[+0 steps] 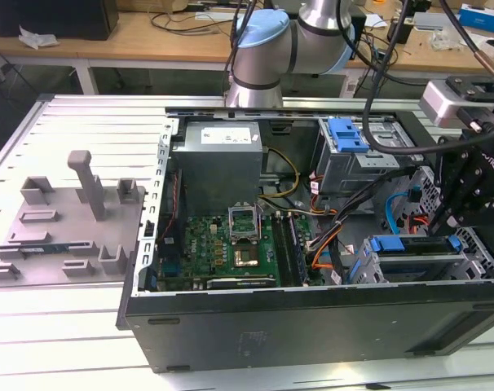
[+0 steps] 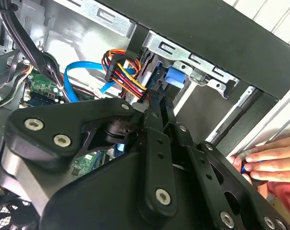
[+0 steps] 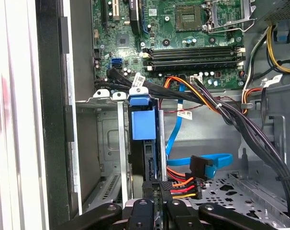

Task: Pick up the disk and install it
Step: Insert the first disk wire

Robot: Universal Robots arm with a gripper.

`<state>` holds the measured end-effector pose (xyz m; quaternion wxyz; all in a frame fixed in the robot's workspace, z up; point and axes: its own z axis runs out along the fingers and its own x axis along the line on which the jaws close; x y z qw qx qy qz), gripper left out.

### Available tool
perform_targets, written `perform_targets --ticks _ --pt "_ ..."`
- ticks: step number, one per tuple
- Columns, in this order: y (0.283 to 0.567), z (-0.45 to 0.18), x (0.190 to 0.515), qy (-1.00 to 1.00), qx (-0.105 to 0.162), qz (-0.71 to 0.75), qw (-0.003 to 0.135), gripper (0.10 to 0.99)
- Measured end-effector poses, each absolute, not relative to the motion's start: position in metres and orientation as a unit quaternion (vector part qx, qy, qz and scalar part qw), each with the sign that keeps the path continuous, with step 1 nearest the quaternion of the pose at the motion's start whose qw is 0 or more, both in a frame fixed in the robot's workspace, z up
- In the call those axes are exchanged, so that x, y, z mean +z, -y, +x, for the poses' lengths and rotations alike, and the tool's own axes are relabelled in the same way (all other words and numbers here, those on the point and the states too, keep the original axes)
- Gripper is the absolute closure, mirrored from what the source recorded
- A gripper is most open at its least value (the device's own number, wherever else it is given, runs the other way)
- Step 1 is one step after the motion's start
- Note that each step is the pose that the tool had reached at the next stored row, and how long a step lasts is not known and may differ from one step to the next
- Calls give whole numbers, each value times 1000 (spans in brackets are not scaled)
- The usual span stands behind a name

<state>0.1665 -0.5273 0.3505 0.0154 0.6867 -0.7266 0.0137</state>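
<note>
Where the disk (image 3: 144,125) stands slotted, the tool (image 3: 157,207) seemingly touches its end.

Exterior above case (image 1: 312,314); wrist views close inside

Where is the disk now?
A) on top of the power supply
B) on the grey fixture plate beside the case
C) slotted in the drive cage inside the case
C: the first wrist view shows the disk slotted in the drive cage, the gripper at its end.
</note>
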Motion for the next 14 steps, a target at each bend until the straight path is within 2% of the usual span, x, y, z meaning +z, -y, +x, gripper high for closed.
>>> perform_targets --ticks 14 --pt "528 166 345 724 14 689 15 918"
